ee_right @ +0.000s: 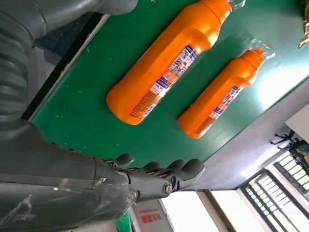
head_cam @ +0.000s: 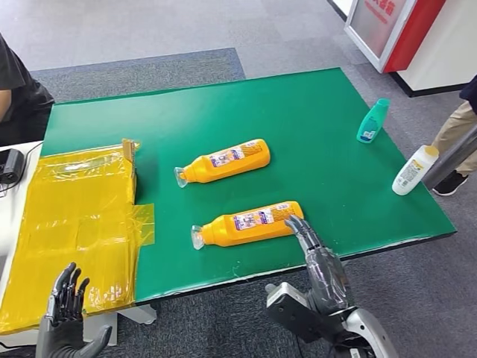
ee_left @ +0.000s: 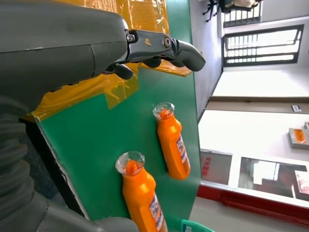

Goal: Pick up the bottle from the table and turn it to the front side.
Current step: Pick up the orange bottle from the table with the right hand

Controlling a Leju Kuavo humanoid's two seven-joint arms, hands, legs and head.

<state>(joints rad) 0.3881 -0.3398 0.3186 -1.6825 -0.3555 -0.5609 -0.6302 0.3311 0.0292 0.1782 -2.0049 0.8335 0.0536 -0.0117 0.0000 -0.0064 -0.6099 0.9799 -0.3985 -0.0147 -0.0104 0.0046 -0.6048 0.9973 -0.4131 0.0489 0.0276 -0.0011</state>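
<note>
Two orange bottles with clear caps lie on their sides on the green table (head_cam: 315, 112). The near bottle (head_cam: 247, 224) (ee_left: 144, 198) (ee_right: 167, 63) has its label up and its cap toward the left. The far bottle (head_cam: 225, 160) (ee_left: 173, 142) (ee_right: 222, 92) lies parallel behind it. My right hand (head_cam: 315, 253) (ee_right: 160, 179) reaches over the table's front edge with its fingers stretched out, and their tips are at the near bottle's base end. It holds nothing, and I cannot tell if it touches. My left hand (head_cam: 67, 306) (ee_left: 164, 48) hovers empty, fingers apart, by the front left corner.
A yellow plastic sheet (head_cam: 73, 216) covers the table's left end. A teal bottle (head_cam: 373, 121) stands at the far right, and a white bottle (head_cam: 414, 169) stands at the right edge beside a grey bar (head_cam: 452, 155). People stand at the left (head_cam: 17, 89) and right (head_cam: 455, 127).
</note>
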